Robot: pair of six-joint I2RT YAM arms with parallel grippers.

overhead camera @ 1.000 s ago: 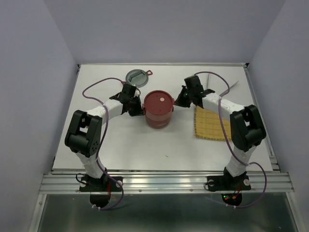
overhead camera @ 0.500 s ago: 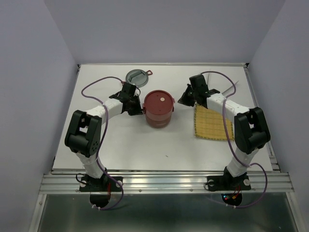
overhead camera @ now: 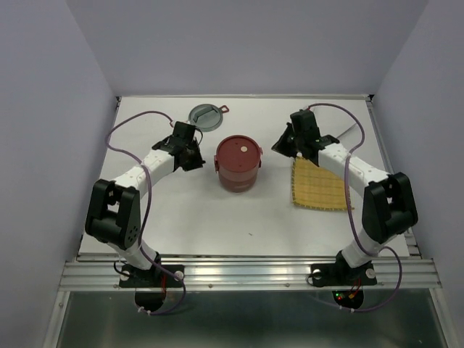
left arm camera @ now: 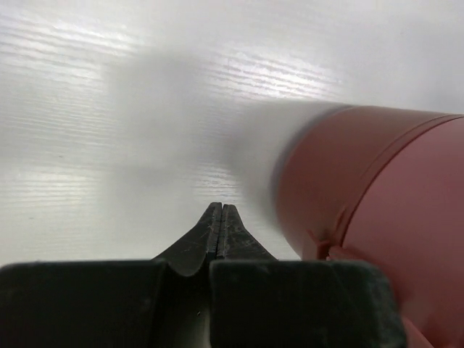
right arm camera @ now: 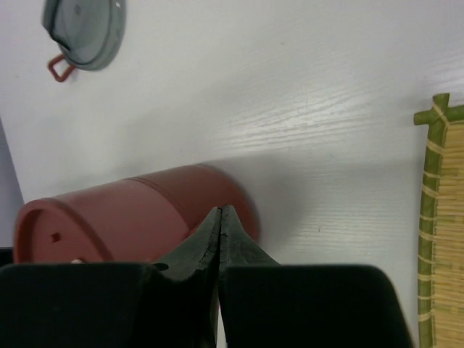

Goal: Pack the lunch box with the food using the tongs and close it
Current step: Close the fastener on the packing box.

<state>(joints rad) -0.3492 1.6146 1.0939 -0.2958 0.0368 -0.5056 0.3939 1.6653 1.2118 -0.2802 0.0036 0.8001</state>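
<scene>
Both tools are clenched on nothing: the left tool hangs just left of the closed lunch box on the bench, the right tool just right. Packing looks nearly finished; back each arm off wide, never nudging it.

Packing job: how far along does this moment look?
Nearly done, it seems: the lunch box stands stacked with its red lid on, and no food shows on the table or the mat. In hand: nothing; the left gripper and right gripper are shut and empty, one on each side of the box, apart from it. Left: the grey lid behind the box, still to go on; whether the red lid is latched cannot be told.
</scene>
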